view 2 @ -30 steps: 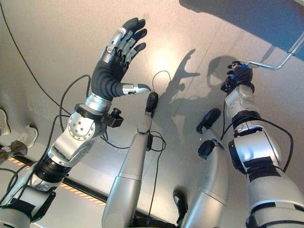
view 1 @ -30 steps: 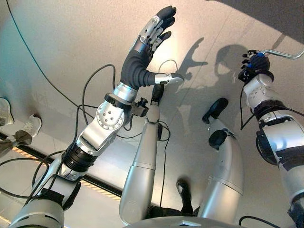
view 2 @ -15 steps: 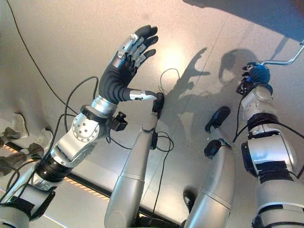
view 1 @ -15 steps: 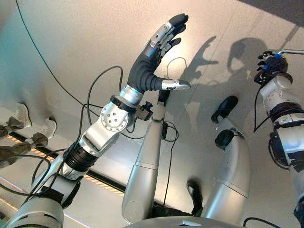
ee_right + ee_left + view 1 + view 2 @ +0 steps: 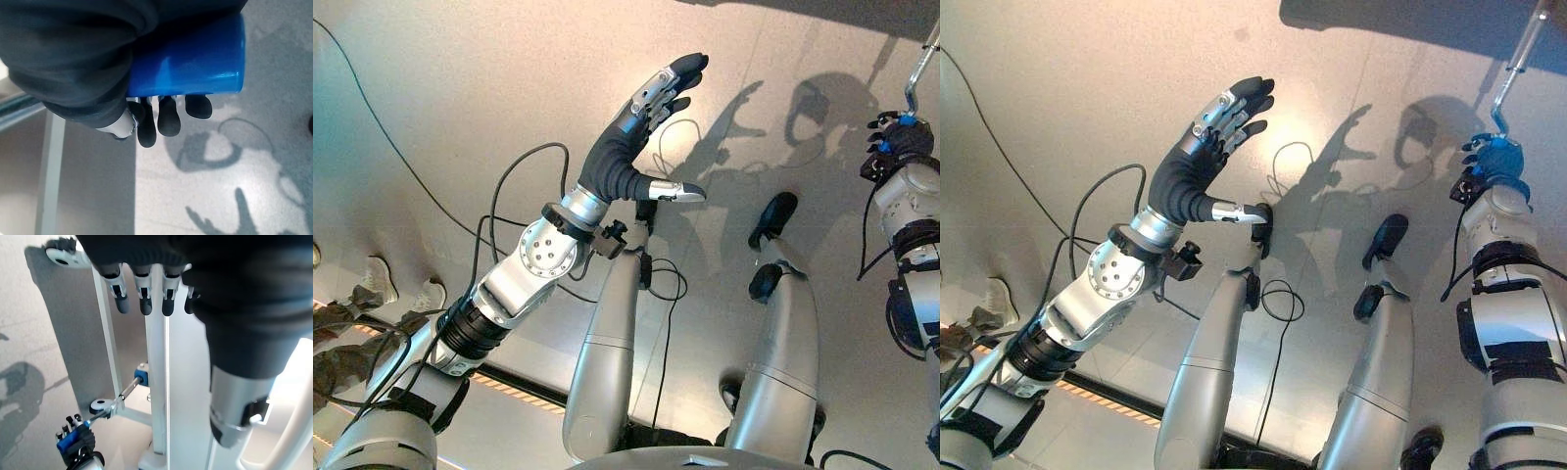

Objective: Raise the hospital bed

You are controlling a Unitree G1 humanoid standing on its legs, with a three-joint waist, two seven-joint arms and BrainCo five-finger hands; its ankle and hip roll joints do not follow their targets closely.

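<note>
My right hand (image 5: 1494,162) is shut on the blue crank handle (image 5: 195,54), its fingers curled round the grip. From the handle a thin silver crank rod (image 5: 1518,49) rises steeply to the upper right. In the left wrist view the same rod (image 5: 124,391) runs into the white bed frame (image 5: 156,382) through a blue fitting, with the right hand (image 5: 73,443) at its outer end. My left hand (image 5: 641,108) is raised over the floor, open, fingers straight and thumb spread, holding nothing.
A person's shoes (image 5: 401,294) stand at the left by a yellow and black floor strip (image 5: 509,382). A bed caster (image 5: 63,254) and a grey bed panel (image 5: 73,333) sit beside the frame.
The right hand has swung the crank: its rod lay nearly level to the right and now points steeply up. The view has shifted. The left hand stays raised and open.
</note>
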